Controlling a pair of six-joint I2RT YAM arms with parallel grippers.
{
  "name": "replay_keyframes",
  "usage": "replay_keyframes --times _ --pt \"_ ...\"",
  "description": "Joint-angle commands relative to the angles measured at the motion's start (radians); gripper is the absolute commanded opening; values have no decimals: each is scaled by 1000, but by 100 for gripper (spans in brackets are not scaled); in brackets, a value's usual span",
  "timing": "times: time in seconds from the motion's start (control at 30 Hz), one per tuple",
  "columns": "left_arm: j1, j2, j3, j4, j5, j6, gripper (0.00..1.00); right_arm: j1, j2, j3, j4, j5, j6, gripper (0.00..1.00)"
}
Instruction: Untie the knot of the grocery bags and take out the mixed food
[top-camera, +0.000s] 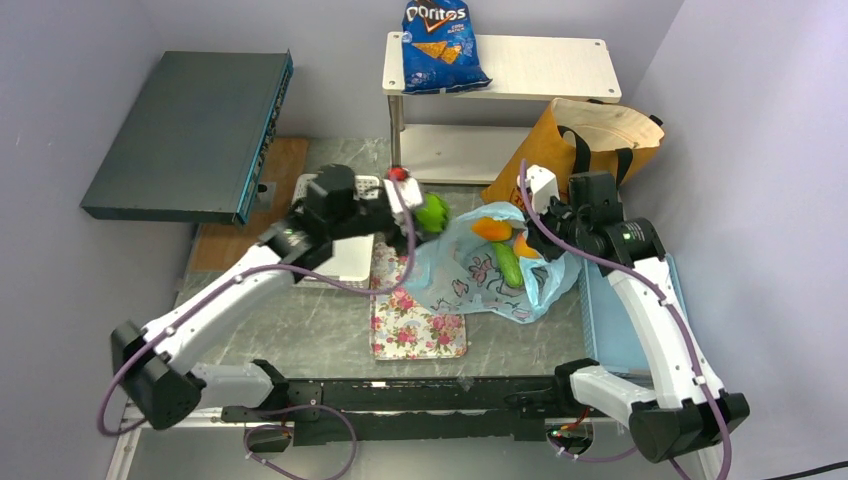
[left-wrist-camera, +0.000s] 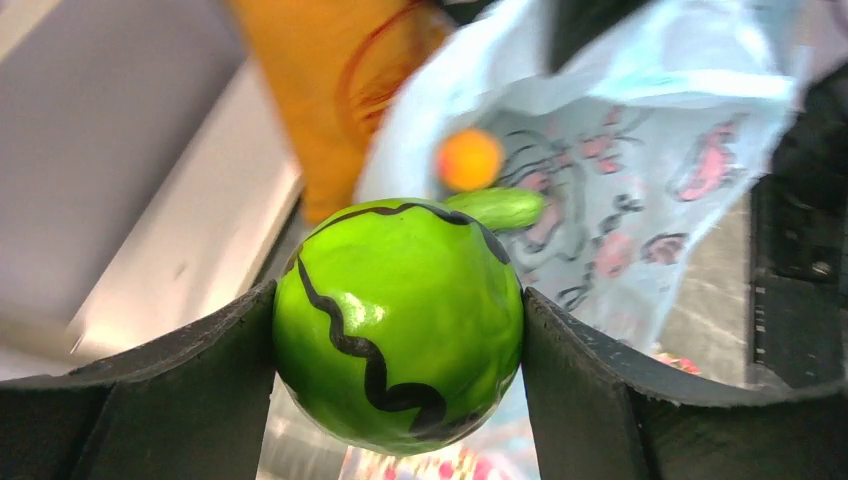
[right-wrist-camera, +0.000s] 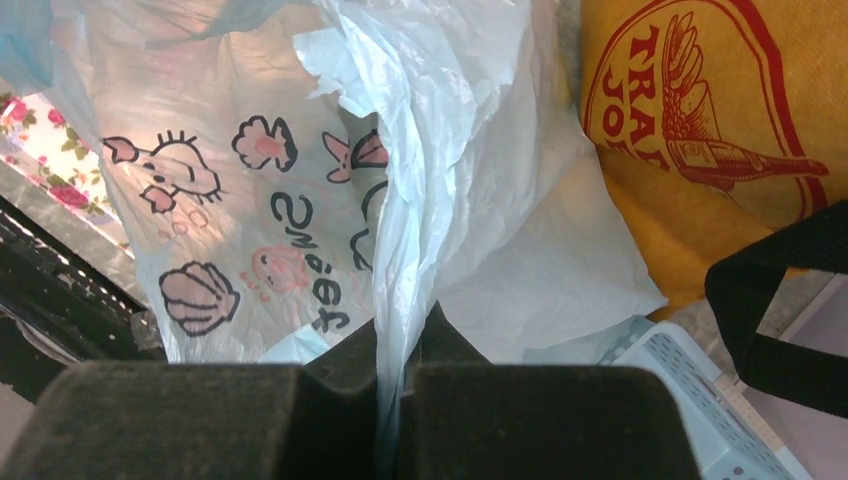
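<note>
green round fruit (top-camera: 433, 213) was gripped between left gripper (left-wrist-camera: 398, 340) fingers, held at ten o'clock of light-blue plastic bag (top-camera: 470, 275), bag's edge was pinched by closed right gripper (right-wrist-camera: 392, 400), long green vegetable (top-camera: 507, 265) was seen inside

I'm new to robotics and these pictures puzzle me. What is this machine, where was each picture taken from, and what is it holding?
These are two robot arms bolted at the near edge of a table, each ending in a two-finger gripper. The wide picture looks down from a fixed camera above and behind them. The other two come from small cameras on each wrist, so the dark shapes at the bottom are the arm's own fingers. The left gripper holds a green round fruit. The right gripper is shut on a fold of the light-blue plastic bag, which lies on the table with an orange fruit and a long green vegetable showing in its opening. Behind stand an orange-tan tote and a white shelf with a blue chip bag.
</note>
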Motion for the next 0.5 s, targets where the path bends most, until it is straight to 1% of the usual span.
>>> replay_keyframes --times 0.0,0.1,0.2,0.33,0.4,0.47 --pt "197 -171 -45 -123 -99 -123 30 -2 -69 -40 -33 9 -69 0" --pt "380 -189 -140 -217 -118 -133 29 -3 -80 -69 -44 9 -83 0" --pt "527 -143 -215 -256 -137 -104 30 -2 -69 -66 -52 3 -84 0" --pt "613 8 -199 -319 -168 -53 35 -3 -45 -44 -59 -7 -77 0" --pt "630 65 -196 -309 -174 -45 38 -2 -38 -34 -59 -9 -72 0" --pt "631 117 -184 -297 -188 -29 44 -2 -34 -25 -63 -9 -70 0"
